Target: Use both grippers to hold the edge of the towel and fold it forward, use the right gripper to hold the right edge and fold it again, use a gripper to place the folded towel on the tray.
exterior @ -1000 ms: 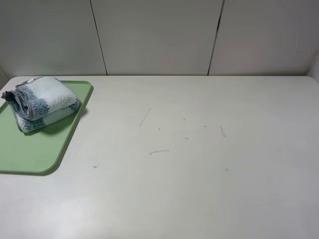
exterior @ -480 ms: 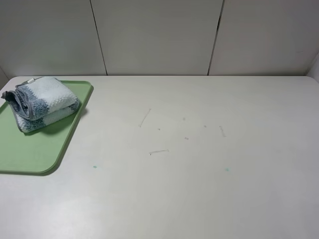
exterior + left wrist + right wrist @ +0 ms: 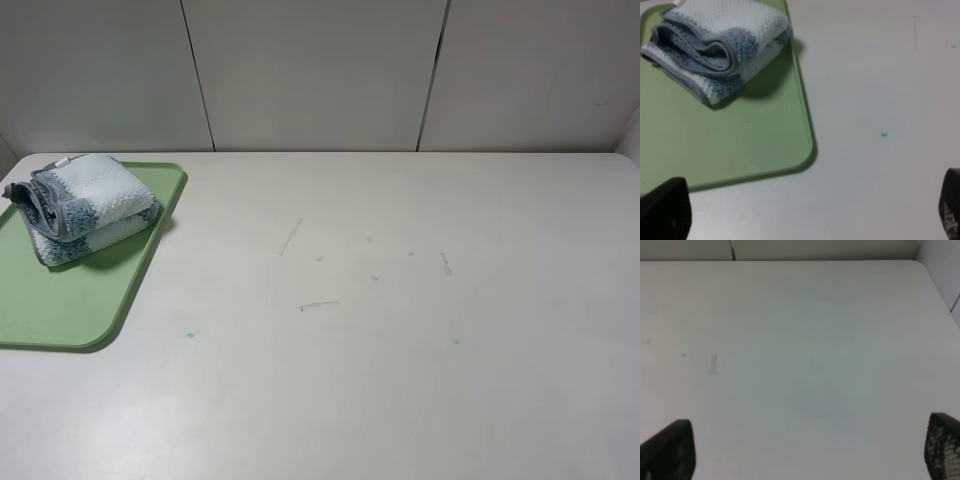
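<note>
Left tool (image 3: 805, 212) and right tool (image 3: 807, 447) both hang with jaws spread wide, gripping nothing.

Even soft light, faint shadows, wrist views slightly blurred.

Nothing visibly changes between the earlier pictures and now. The folded towel (image 3: 82, 208) shows no shift on the green tray (image 3: 70, 300) at about ten o'clock on the table (image 3: 400, 300), with its rolled grey hem (image 3: 60, 212) facing the same way. No arm or gripper comes into the high view, and the small marks and teal specks on the tabletop show no difference.
</note>
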`<action>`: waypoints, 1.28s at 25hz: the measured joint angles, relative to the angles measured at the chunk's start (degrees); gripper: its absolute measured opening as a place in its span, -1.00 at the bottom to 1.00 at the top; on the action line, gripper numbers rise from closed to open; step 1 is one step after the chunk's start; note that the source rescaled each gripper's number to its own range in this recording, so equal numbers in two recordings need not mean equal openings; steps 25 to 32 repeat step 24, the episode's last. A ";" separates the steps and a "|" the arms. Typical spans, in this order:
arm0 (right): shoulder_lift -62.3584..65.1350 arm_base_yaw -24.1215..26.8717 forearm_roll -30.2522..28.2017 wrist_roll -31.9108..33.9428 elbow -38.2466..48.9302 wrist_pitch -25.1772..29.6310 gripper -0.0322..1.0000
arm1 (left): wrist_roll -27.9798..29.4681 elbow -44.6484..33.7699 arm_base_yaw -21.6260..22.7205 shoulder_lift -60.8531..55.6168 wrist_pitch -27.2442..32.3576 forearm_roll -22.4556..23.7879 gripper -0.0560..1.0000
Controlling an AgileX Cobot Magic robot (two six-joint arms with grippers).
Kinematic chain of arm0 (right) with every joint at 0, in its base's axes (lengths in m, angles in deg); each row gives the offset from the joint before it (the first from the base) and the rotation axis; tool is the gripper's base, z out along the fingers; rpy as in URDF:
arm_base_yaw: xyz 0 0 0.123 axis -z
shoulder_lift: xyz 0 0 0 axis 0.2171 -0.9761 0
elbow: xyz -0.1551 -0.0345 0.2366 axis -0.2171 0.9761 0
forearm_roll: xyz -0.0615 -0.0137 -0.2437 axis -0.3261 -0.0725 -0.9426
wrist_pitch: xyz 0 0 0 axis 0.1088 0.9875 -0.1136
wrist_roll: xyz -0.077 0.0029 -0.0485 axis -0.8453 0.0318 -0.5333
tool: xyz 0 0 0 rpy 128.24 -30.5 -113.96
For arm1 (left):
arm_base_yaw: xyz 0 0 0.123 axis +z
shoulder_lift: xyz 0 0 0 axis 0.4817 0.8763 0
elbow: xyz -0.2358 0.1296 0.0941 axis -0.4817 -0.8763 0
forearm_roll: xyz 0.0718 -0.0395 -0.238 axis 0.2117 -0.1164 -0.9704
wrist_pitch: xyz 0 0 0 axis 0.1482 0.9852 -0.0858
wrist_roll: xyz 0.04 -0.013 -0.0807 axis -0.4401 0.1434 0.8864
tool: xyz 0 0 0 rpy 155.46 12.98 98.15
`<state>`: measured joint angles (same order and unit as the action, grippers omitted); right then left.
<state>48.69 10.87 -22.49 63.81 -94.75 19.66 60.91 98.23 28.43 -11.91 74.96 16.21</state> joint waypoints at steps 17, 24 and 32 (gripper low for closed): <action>0.00 0.00 0.04 0.00 0.00 0.00 1.00 | -0.04 0.00 0.00 0.00 0.00 -0.06 0.99; 0.00 0.00 0.04 0.00 0.00 0.00 1.00 | -0.11 0.00 0.00 0.00 0.00 -0.06 0.99; 0.00 0.00 0.04 0.00 0.00 0.00 1.00 | -0.11 0.00 0.00 0.00 0.00 -0.06 0.99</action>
